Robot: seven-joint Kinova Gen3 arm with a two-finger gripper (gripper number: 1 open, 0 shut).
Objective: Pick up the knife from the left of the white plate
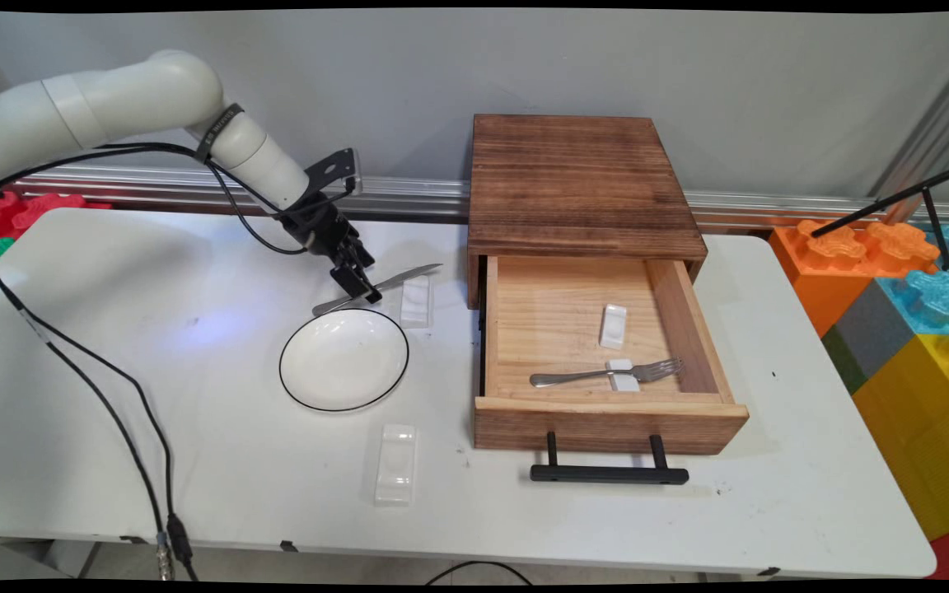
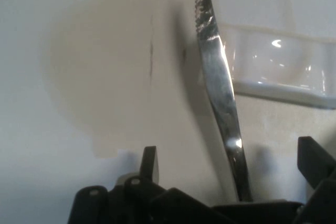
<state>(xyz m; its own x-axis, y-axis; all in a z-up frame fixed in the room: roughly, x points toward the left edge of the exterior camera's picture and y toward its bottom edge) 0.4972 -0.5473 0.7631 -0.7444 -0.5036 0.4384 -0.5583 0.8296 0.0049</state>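
Hovering just behind the white plate [image 1: 343, 359], the black gripper [image 1: 357, 284] has its fingers spread apart on either side of a silver table knife [image 1: 376, 289], whose handle runs between them. The knife's blade tip lies across a white cutlery rest [image 1: 415, 301]. Right of the plate, an open wooden drawer [image 1: 606, 412] holds a fork [image 1: 606, 374].

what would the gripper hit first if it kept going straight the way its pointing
Most likely the knife: in the hand view its handle runs between the fingers of the open gripper, its blade propped on a white rest. The table lies just beneath, though depth is hard to judge.
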